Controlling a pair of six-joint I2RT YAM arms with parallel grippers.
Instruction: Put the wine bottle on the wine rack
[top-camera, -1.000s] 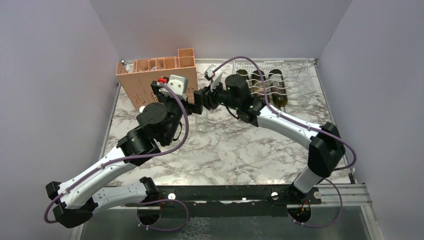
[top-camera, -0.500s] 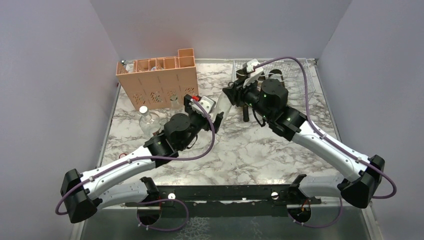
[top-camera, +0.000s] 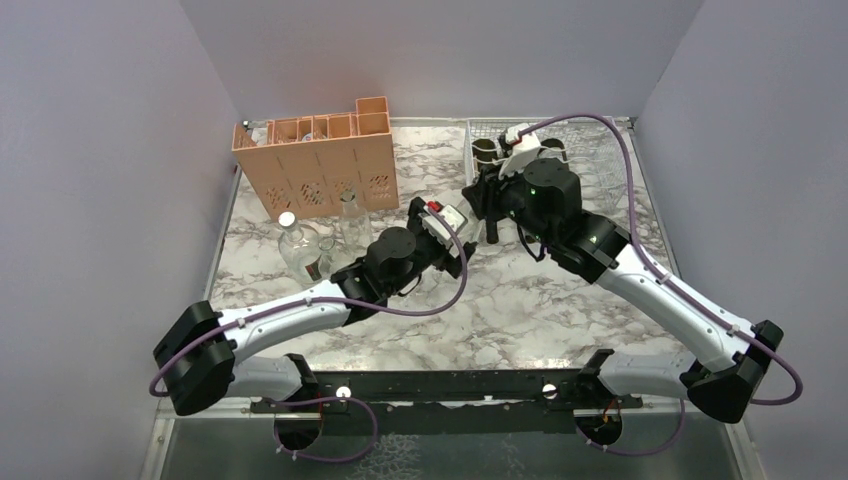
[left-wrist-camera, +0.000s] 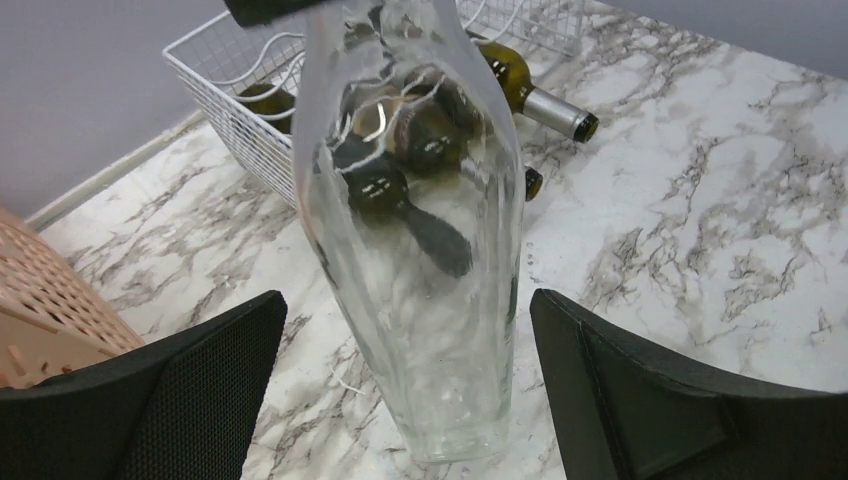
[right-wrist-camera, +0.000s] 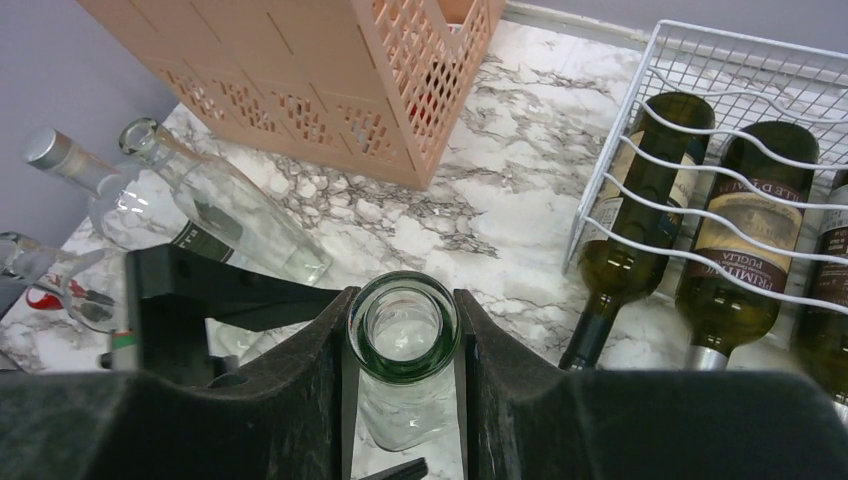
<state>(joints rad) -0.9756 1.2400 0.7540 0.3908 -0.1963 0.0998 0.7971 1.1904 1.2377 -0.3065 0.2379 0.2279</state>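
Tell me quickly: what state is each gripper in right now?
Left gripper: open, fingers either side of the clear glass bottle.
Right gripper: shut on that bottle's neck.

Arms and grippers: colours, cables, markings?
The left arm and right arm have white link shells, black joints and a purple cable looped along each. The left gripper and right gripper have black, blocky fingers; the left's pads look finely textured. The left wrist carries a white box with a red mark; green lights glow on the right arm.
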